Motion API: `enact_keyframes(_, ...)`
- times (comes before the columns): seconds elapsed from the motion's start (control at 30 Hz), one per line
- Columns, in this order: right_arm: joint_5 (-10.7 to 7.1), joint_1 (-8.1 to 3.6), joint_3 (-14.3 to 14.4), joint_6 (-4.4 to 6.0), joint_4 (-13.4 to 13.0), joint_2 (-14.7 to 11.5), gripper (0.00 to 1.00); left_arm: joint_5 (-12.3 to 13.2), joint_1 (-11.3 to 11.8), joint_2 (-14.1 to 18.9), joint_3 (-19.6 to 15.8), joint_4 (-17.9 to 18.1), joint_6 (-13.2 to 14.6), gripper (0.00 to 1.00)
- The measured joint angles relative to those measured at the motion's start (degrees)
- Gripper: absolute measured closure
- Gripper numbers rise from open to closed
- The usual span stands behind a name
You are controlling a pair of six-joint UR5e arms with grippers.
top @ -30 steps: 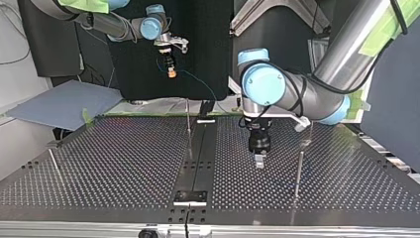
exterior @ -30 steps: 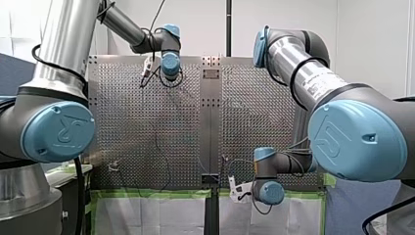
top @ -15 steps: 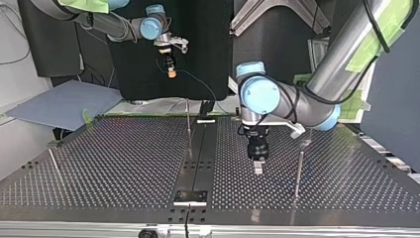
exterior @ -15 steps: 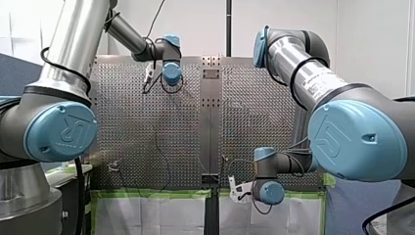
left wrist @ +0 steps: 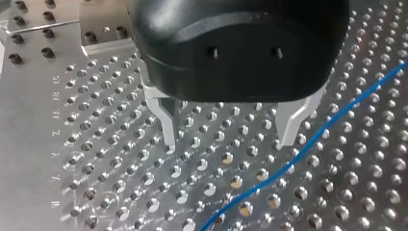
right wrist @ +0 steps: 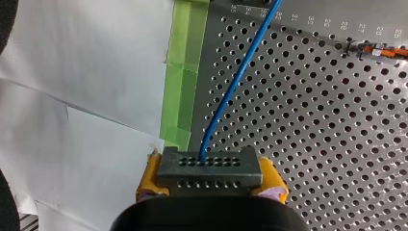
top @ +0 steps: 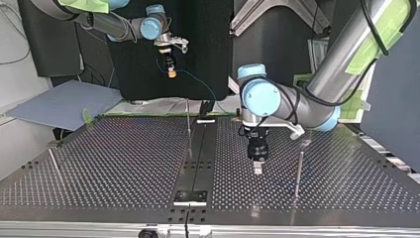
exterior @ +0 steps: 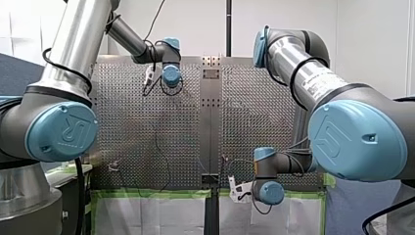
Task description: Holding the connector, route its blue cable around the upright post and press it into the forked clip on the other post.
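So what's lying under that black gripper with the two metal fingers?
Only bare perforated metal panel lies between the fingers of the open left gripper; a thin blue cable crosses the holes just beside one finger. Its black body hides the panel behind it.

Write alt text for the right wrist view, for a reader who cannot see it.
My yellow-padded right gripper clamps a dark connector, and a blue cable runs from the connector away over the perforated panel. Along the panel's edge lies a strip of green tape, with white sheeting beyond it.
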Motion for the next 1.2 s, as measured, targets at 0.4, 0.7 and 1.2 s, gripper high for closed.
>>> enact_keyframes(0.4, -0.16, -0.03, 0.0, 0.0, -0.1, 0.0, 1.0, 6.0, 1.5, 0.0, 0.0, -1.6, -5.9, 0.02)
enact_keyframes(0.7, -0.18, -0.01, 0.0, 0.02, -0.1, 0.0, 1.0, 4.5, 2.1, -1.2, 1.2, -0.8, -5.5, 0.02)
enact_keyframes(1.2, -0.17, -0.28, 0.0, 0.13, -0.4, 0.0, 1.0, -0.9, 3.0, -3.4, 2.5, -1.0, -0.3, 0.02)
